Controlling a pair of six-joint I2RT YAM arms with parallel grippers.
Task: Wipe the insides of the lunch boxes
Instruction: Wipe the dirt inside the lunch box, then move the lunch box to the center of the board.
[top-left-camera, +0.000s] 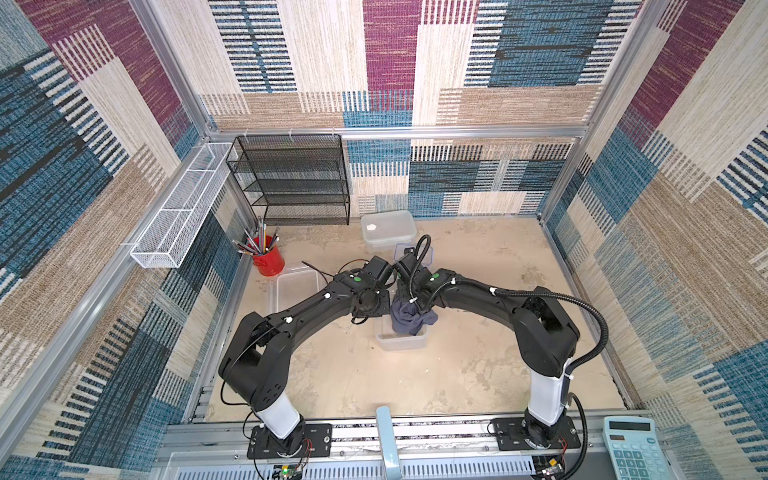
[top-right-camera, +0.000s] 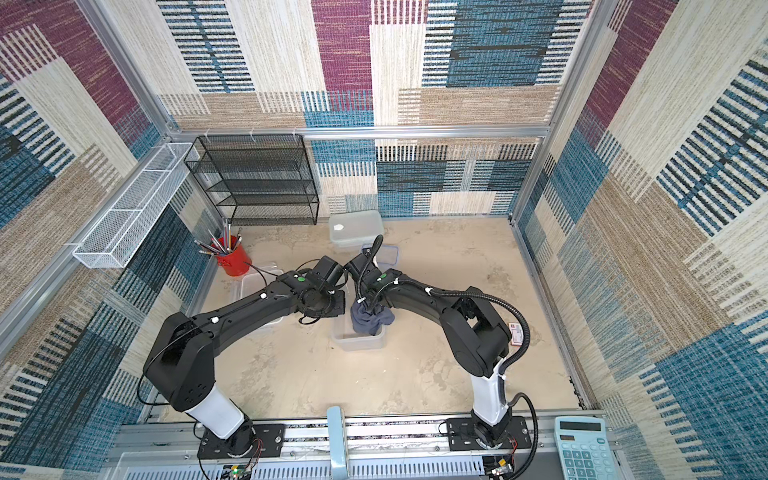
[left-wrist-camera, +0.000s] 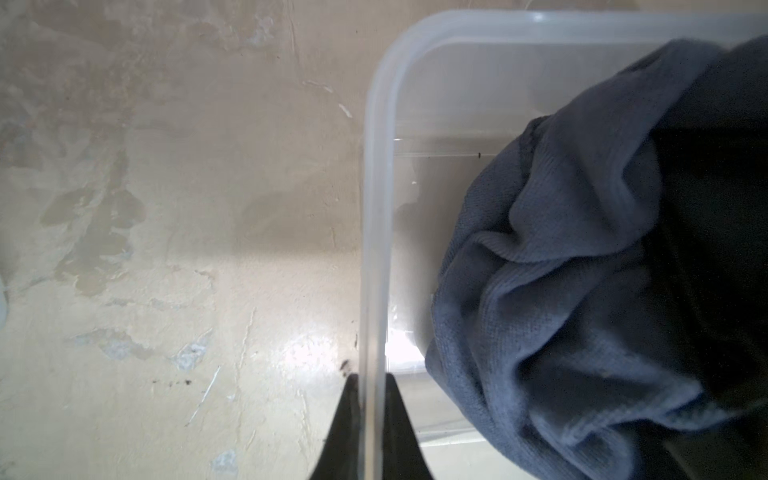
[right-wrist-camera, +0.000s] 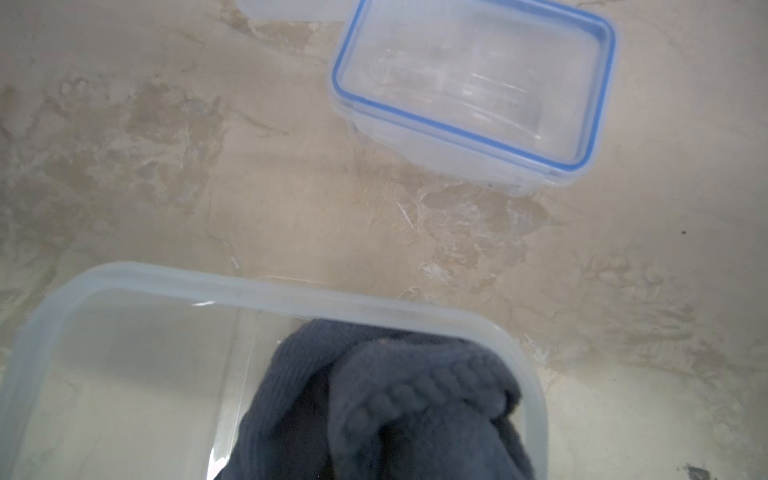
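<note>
My left gripper (left-wrist-camera: 371, 384) is pressed together on the side wall of a translucent rectangular plastic tub (left-wrist-camera: 376, 187) with rounded corners and no lid. One dark finger (left-wrist-camera: 347, 432) sits outside the rim and the other inside, with the wall pinched between them. This tub stands near the middle of the mottled beige tabletop (top-left-camera: 457, 365), between my two arms in both top views (top-left-camera: 401, 343) (top-right-camera: 359, 343).

My right gripper (top-right-camera: 371, 308) reaches down into the same tub from the opposite side. Its fingertips are buried in a bunched grey-blue cloth (top-left-camera: 409, 320), so I cannot see the jaws themselves, but they are closed, and the cloth is gathered up around them and hangs into the tub. The cloth fills the part of the tub away from my left gripper, and a fold laps over the rim on my right side. The tub floor next to my left fingers is bare.

Just beyond the tub, apart from it, lies a small clear plastic box with a blue-rimmed lid (right-wrist-camera: 473, 91). Farther back, near the rear wall, stands a larger tub closed with a whitish lid (top-left-camera: 388, 230). Another open clear tub (top-left-camera: 295, 286) lies partly under my left forearm, just beside a red cup of pencils (top-left-camera: 268, 259)
</note>
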